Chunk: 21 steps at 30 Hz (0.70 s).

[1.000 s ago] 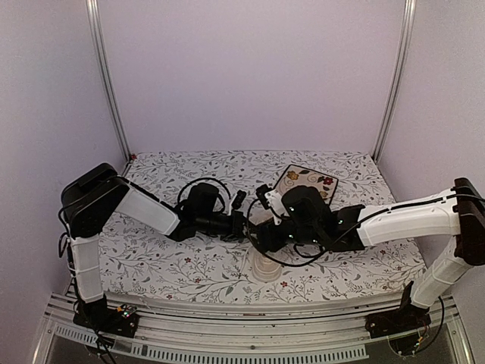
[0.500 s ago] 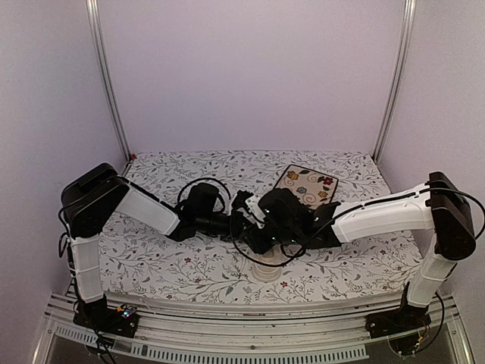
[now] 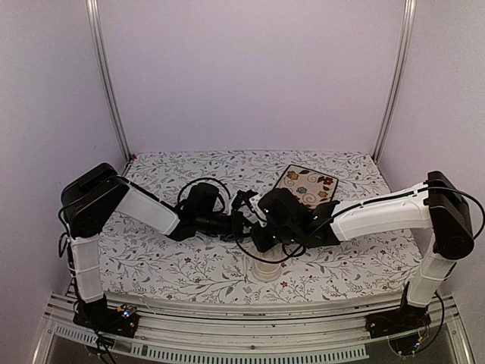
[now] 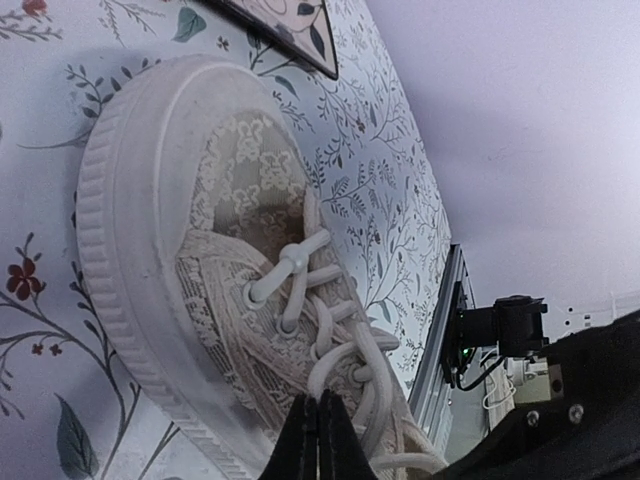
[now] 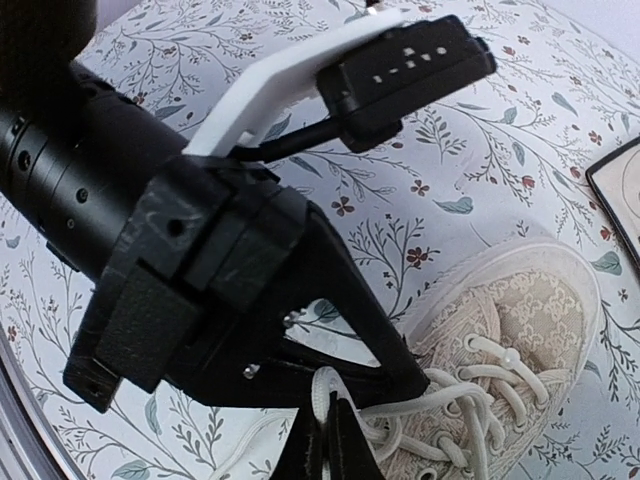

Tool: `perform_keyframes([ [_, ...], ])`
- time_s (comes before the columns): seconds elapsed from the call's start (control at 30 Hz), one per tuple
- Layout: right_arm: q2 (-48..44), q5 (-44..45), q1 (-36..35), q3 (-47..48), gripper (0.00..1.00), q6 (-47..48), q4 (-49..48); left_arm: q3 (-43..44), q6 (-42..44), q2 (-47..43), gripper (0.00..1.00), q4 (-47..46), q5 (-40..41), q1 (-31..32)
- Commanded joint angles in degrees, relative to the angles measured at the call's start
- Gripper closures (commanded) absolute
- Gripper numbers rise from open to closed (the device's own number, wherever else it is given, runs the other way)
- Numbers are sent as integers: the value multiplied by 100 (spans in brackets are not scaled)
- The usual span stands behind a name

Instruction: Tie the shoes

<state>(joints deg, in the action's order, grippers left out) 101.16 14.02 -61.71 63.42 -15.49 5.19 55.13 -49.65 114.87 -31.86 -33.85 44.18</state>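
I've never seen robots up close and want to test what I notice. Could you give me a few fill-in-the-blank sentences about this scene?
1. The cream sneaker has long ___ laces.
2. The left tool has its fingers ___, not open.
3. Seen from the top, the floral tile lies nearer the ___ arm.
4. The number of shoes on the table is ___.

Missing words: white; shut; right; one.

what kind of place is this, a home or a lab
Most likely a lab test cell: plain walls framed by aluminium posts, two robot arms bolted to a rail, and a floral-covered table holding one sneaker.
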Motion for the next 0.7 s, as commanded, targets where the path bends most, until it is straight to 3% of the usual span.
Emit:
perform_keyframes([
  [0.0,-478,-232,368,-309,98,-720,-132,81,32,-164,100,44,1,-36],
  [0.27,-813,-1111,1060,-1034,98,-1458,-728,65,41,-163,100,49,1,-40],
  [0.67,-798,-1153,1336,-1264,98,-1889,-701,-319,-64,-577,100,39,496,-124],
])
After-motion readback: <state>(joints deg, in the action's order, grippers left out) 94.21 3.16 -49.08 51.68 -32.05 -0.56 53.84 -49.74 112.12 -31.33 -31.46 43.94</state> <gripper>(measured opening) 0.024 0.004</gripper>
